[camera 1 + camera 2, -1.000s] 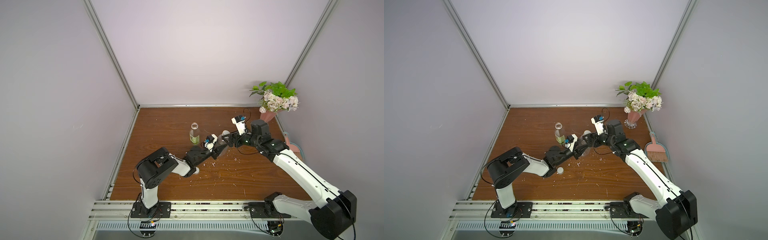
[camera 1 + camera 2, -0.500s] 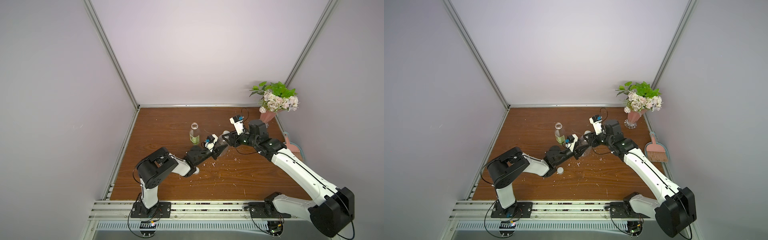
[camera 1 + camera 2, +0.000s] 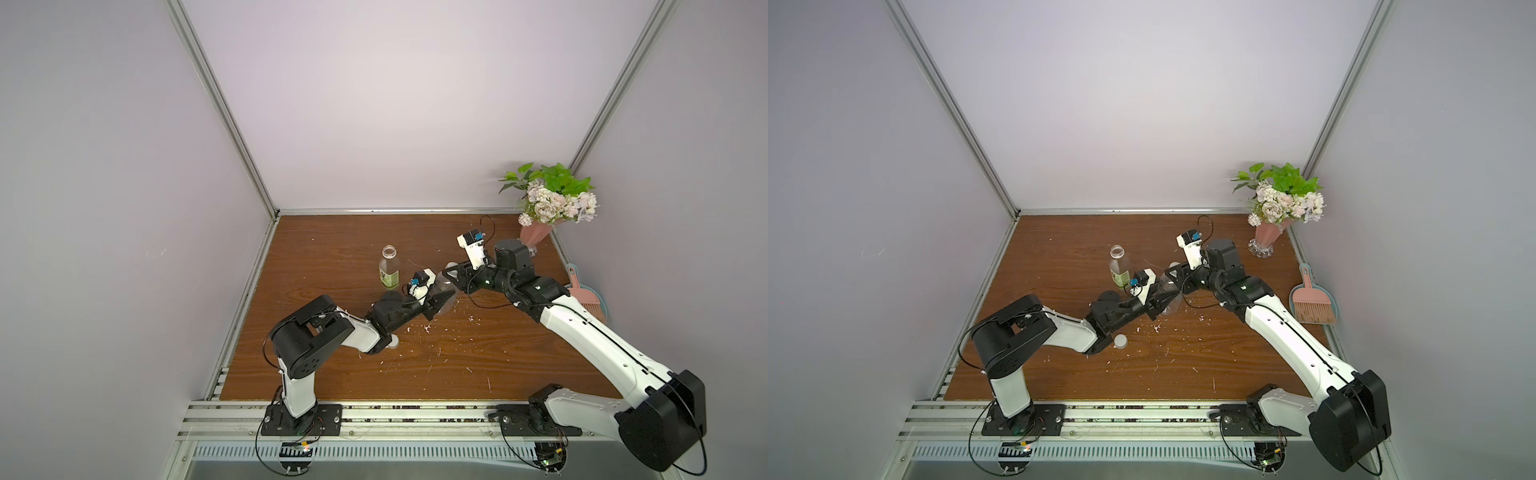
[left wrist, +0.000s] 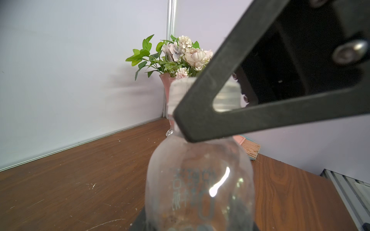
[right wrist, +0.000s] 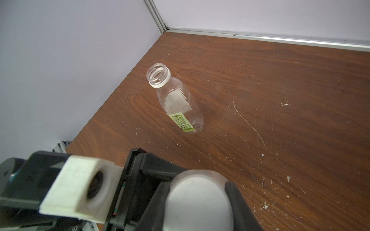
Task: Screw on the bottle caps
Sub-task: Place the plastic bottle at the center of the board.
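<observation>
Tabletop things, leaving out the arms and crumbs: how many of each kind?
Bottles: 2 (green-labelled bottle, held bottle)
Caps: 2 (seated cap, loose cap)
Flower vase: 1
Dustpan with brush: 1
Total: 6

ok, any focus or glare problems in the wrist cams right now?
Left wrist view: the bare bottle near the lens is soft, with a bright glare streak on it; the cap is blurred, the flowers behind sharper. Right wrist view: the cap is out of focus up close; the labelled bottle is crisp.
</observation>
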